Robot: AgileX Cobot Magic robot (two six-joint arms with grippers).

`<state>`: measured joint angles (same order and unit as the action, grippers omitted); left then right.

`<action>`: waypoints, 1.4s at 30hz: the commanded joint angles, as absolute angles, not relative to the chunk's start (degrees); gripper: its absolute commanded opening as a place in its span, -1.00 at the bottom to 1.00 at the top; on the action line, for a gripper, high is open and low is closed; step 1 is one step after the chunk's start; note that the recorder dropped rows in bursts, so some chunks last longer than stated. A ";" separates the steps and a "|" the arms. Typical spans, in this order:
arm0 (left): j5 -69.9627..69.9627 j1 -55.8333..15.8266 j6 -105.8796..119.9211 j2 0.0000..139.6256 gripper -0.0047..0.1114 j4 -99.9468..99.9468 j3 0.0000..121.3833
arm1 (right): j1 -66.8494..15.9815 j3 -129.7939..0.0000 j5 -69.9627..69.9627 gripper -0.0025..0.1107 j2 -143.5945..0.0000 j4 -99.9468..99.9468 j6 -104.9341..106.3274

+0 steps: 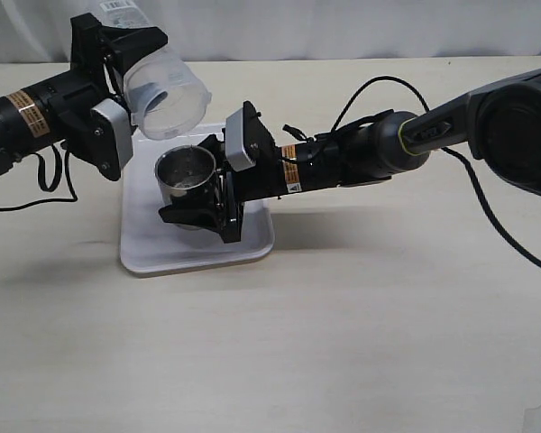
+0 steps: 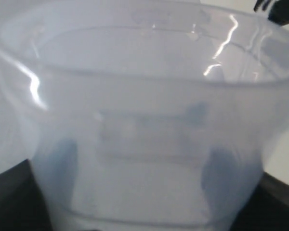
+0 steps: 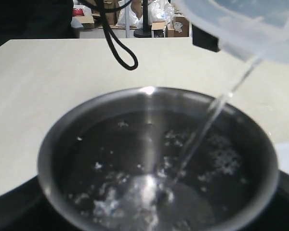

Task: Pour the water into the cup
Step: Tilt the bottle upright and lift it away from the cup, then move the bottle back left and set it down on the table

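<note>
Water (image 3: 207, 120) falls in a thin stream into the cup (image 3: 154, 159), and a shallow pool with bubbles covers its bottom. Your right pincer (image 1: 197, 188) is clamped on the cup from both sides, over the white tray (image 1: 252, 244); whether the cup rests on it I cannot tell. Just above this pincer, your left pincer (image 1: 126, 86) is closed on the clear container (image 1: 176, 95), tilted with its mouth over the cup. I judge that the pouring step is in hand. Next you must tilt gently, hold the cup level, and right the container before the water nears the rim.
</note>
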<state>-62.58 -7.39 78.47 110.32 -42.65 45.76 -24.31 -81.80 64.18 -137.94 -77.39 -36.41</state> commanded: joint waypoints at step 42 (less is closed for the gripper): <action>-59.56 -7.68 25.81 109.64 -0.92 -16.31 46.13 | -24.16 -81.93 65.93 -0.88 -137.76 -75.87 -36.60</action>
<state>-59.15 -7.39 35.94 110.32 -25.57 45.76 -24.31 -81.80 64.18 -137.94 -77.39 -36.51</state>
